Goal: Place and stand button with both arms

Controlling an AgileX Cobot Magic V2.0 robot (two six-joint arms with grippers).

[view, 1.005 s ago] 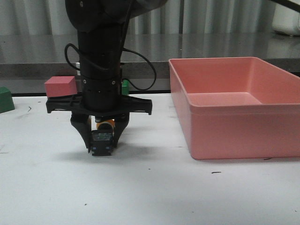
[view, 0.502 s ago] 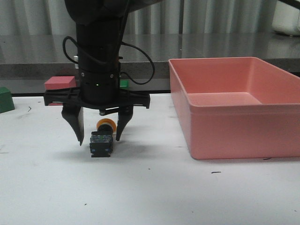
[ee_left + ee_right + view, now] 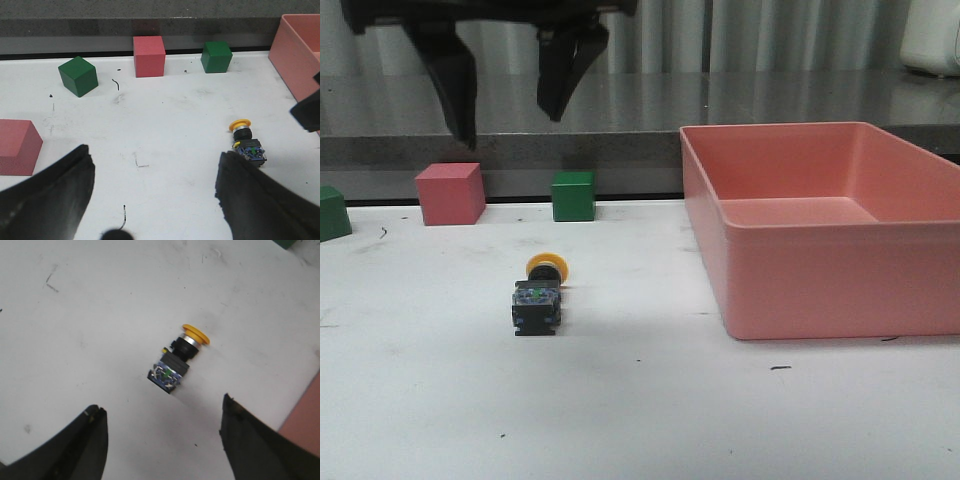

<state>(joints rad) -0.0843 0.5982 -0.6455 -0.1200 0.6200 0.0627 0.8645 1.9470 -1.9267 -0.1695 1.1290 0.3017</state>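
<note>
The left gripper (image 3: 152, 162) hung open over bare table with nothing between its fingers, a fair way left of the action. Along the far edge of the white tabletop (image 3: 650, 420) sat a dark green cube (image 3: 330, 212), a pink cube (image 3: 450, 193) and a second green cube (image 3: 573, 195), none of them in play.

The small push-button with the yellow-orange mushroom cap and dark blocky base (image 3: 538, 295) was lying on its side out in the open, cap pointing to the far side and the blue-green contact end facing near. It was well clear of the cubes and nothing was touching it. The right gripper (image 3: 162, 410) was up high above it, jaws spread wide and empty.

So placing looked done and the standing part wasn't. My take on doing that well:

- It's tiny and round-collared, so I'd expect it to roll or skid if nudged from one side only.
- One gripper should brace or pinch the blocky base while the other tips the cap end up.
- Come in low and slow, and let go only once the flat base sits square on the table.
- The two arms would be working close together, so watch the fingers don't clash.

Over on the right, the big pink plastic tray (image 3: 800, 270) had nothing in it that I could see.
</note>
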